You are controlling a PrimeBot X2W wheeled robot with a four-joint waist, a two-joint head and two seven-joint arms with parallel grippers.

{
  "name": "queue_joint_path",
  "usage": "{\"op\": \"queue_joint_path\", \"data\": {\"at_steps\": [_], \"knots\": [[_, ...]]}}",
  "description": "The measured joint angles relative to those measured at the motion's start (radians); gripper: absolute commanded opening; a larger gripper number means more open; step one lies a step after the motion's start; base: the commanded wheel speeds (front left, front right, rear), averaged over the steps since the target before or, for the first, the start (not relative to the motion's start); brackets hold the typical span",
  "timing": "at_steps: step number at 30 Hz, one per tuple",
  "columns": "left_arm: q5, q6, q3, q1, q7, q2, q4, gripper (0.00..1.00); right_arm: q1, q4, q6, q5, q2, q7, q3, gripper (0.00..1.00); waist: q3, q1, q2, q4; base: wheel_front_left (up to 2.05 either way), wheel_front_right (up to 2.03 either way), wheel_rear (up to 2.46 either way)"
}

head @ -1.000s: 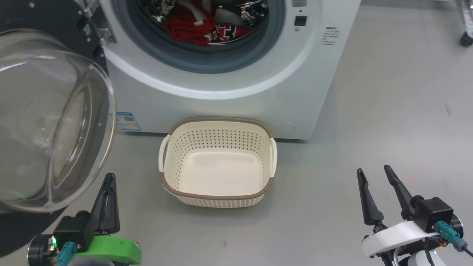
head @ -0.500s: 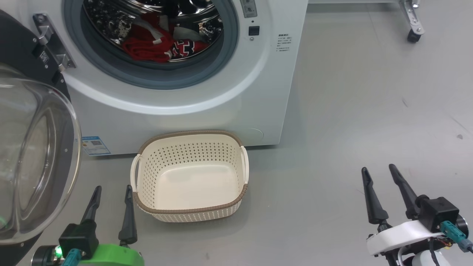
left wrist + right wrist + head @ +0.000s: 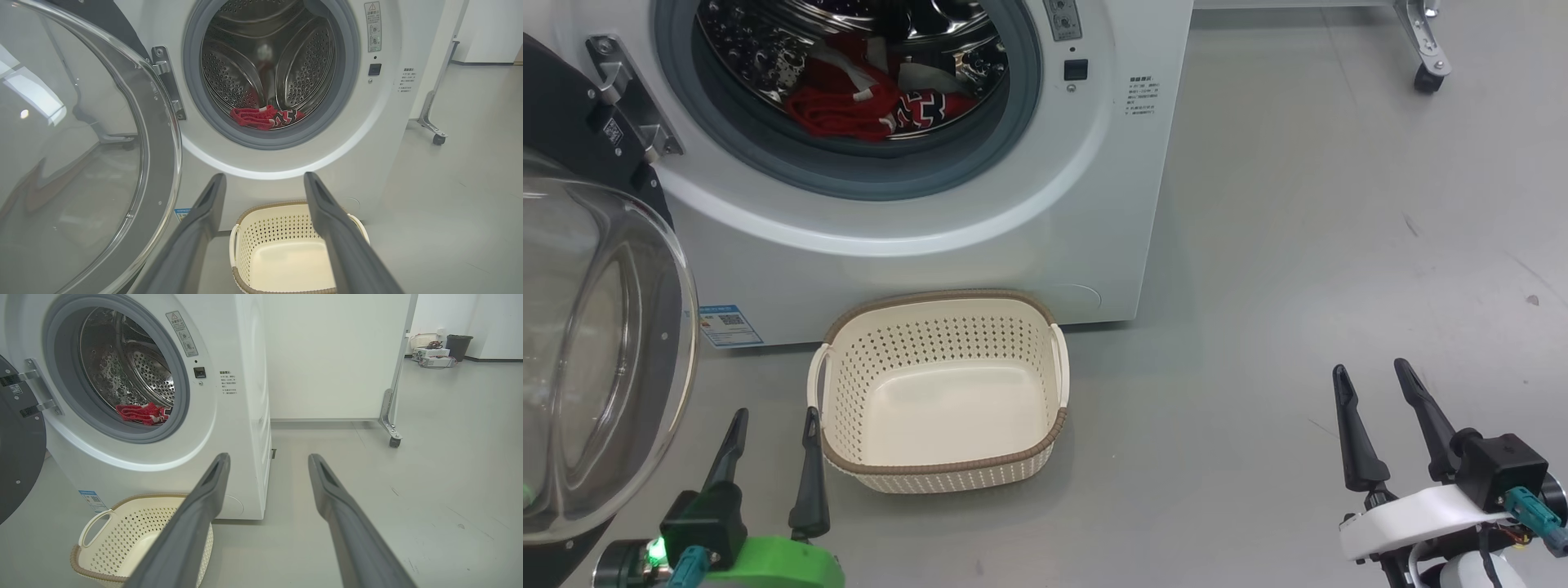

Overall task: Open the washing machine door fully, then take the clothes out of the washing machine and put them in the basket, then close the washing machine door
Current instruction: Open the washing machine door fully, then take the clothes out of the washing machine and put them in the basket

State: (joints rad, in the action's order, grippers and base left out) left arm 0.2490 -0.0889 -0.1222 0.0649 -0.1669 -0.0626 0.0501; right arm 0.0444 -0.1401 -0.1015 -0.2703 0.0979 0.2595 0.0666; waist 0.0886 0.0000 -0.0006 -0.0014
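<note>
The white washing machine (image 3: 980, 212) stands with its door (image 3: 596, 343) swung wide to the left, glass bowl bulging outward. Red clothes (image 3: 858, 110) lie at the bottom of the steel drum, also visible as clothes (image 3: 265, 117) and clothes (image 3: 141, 413). The cream basket (image 3: 939, 327) sits empty on the floor in front of the machine. My left gripper (image 3: 774, 420) is open with nothing in it, just left of the basket and right of the door. My right gripper (image 3: 1372, 376) is open and empty over bare floor at the lower right.
A white partition on a castor (image 3: 393, 442) stands right of the machine. Far at the back right are a small basket (image 3: 423, 341) and a dark bin (image 3: 458, 347). Grey floor (image 3: 1339, 245) spreads to the right.
My left gripper has gone from shut to open. The head camera has turned, so the machine and basket sit further left in its view. The right gripper is still open.
</note>
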Motion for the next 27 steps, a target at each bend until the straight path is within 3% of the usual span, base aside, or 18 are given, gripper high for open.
{"op": "queue_joint_path", "data": {"at_steps": [27], "knots": [[-0.021,-0.004,-0.019,0.0,0.011,0.0,-0.052,1.0,0.0,0.004,0.0,0.0,-0.003,0.0,-0.005,1.0,-0.001,0.0,0.0,-0.001,0.05,-0.05,0.0]]}}
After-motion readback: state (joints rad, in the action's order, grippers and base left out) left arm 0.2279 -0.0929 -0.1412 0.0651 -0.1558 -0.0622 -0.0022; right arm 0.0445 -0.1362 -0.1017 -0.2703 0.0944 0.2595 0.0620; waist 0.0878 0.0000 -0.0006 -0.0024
